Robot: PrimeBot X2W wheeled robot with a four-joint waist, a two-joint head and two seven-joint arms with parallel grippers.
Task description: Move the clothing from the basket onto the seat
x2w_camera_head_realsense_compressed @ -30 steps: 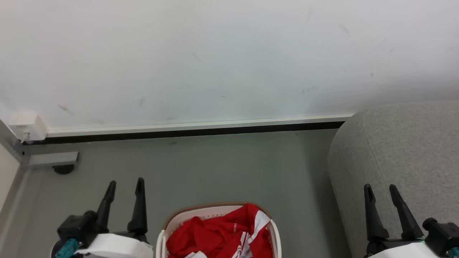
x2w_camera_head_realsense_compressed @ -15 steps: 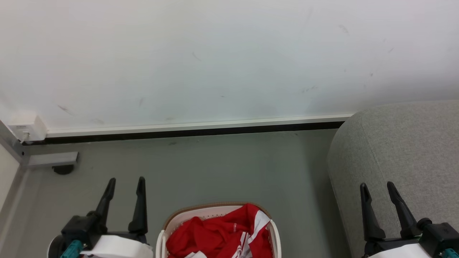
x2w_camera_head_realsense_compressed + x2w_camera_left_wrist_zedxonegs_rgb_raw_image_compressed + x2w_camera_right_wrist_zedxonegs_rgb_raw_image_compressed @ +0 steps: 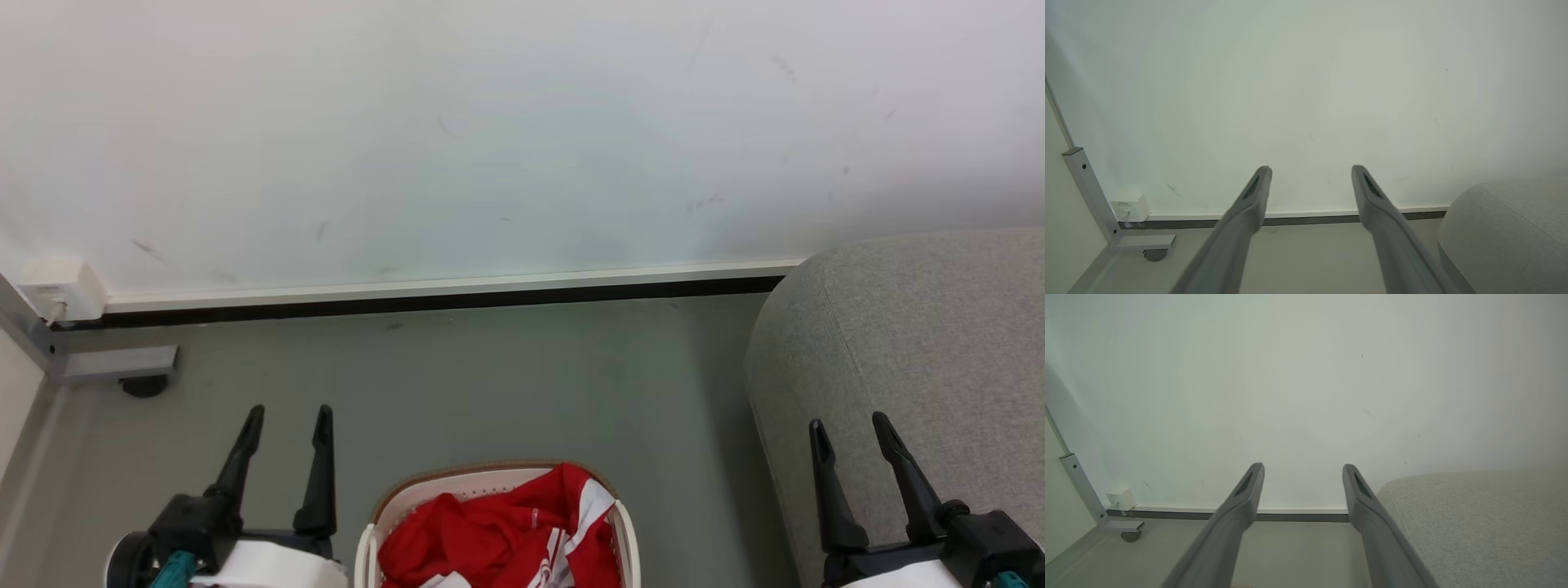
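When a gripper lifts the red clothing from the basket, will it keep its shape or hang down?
The clothing lies crumpled in soft folds, so it will probably hang limp when lifted. It looks thin, so likely light. Red and white layers overlap in the basket, so one pinch may drag several up.

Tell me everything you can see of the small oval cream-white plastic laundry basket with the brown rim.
The cream-white plastic basket stands on the grey floor, cut off by the head view's bottom edge. Its far rim is brown, its inner wall perforated. Crumpled red-and-white clothing fills it, heaped to the rim.
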